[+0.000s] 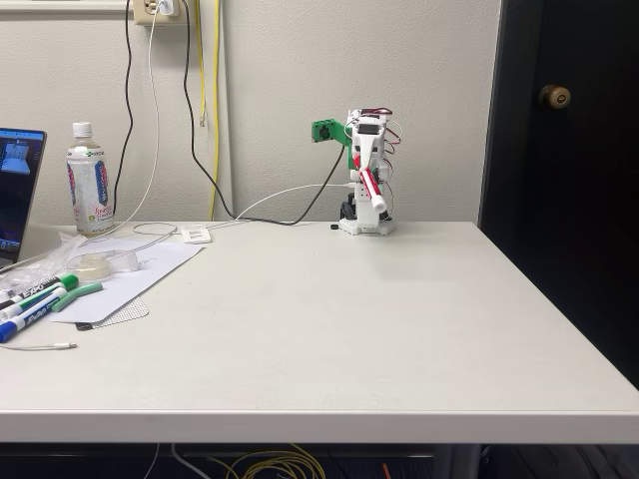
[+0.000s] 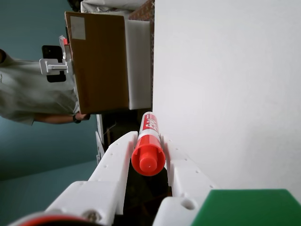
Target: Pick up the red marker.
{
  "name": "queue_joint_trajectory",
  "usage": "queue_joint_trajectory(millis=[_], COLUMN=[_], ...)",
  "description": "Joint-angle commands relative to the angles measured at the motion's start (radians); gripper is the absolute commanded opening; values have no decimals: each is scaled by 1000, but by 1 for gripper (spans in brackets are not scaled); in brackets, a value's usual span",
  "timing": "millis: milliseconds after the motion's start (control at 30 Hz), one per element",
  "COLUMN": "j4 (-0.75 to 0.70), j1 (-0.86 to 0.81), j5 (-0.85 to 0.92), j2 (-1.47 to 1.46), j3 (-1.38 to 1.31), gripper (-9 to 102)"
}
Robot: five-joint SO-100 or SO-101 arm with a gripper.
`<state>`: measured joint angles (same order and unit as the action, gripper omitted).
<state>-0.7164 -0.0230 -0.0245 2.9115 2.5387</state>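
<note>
I stand at the back of the bench (image 1: 329,329), near the middle of the frame in the fixed view, close to the wall. Most of the bench top in front of me is wide and bare, all the way down to its front edge at the bottom of the frame. The right edge of the bench runs along a dark door (image 1: 564,150) at the right of the frame. At the left side of the frame lie some things: a few markers (image 1: 40,297) with green and blue caps on a sheet of paper (image 1: 140,274), a drink bottle (image 1: 89,182) standing upright, and part of a laptop (image 1: 18,190) at the left edge. Cables (image 1: 190,120) hang down the wall behind.

My pincer (image 1: 371,190) is pinching the red marker (image 2: 148,146), up off the bench. In the fixed view the red marker (image 1: 371,190) sits tilted in front of my white arm. In the wrist view my two white fingers (image 2: 115,162) press on each side of it, low in the middle of the frame. Its red cap points at the camera. Its body is white with a red label. Behind it I see a brown box (image 2: 96,61) in the upper left of the frame and a person's arm (image 2: 51,117) at the left.
</note>
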Motion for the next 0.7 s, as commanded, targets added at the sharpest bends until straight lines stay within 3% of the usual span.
queue_joint_trajectory(millis=[0,667], j4=[25,87], j1=[-2,-3], j5=[-15,-57], j2=[25,86], j3=[-3,75], gripper=[1,1])
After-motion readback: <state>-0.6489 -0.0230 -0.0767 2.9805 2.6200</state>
